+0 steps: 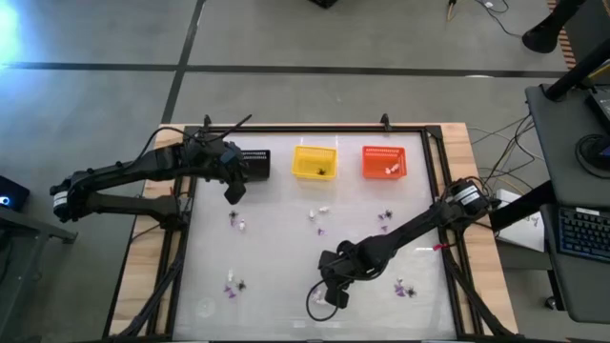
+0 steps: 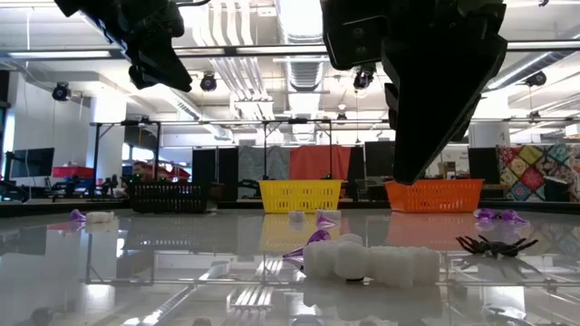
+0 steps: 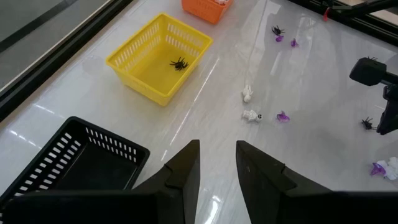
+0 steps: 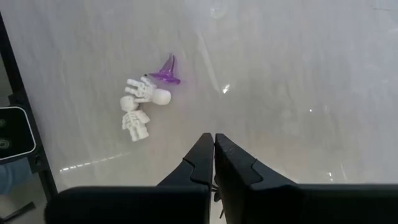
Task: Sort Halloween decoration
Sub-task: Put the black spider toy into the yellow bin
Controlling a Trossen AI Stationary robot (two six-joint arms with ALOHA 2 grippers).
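So you had the right gripper point(image 4: 214, 144) over the near part of the table point(image 1: 286, 248), its jaws pressed tight together with nothing seen between them. Just ahead of those jaws and off to one side lay a little white skeleton point(image 4: 139, 106) touching a purple witch hat point(image 4: 168, 70). Your left gripper point(image 3: 217, 163) hung by the black basket point(image 3: 74, 163), jaws a little apart and empty. Past those jaws sat the yellow basket point(image 3: 146, 87) with a black spider point(image 3: 179, 63) inside. More small toys lay scattered about.
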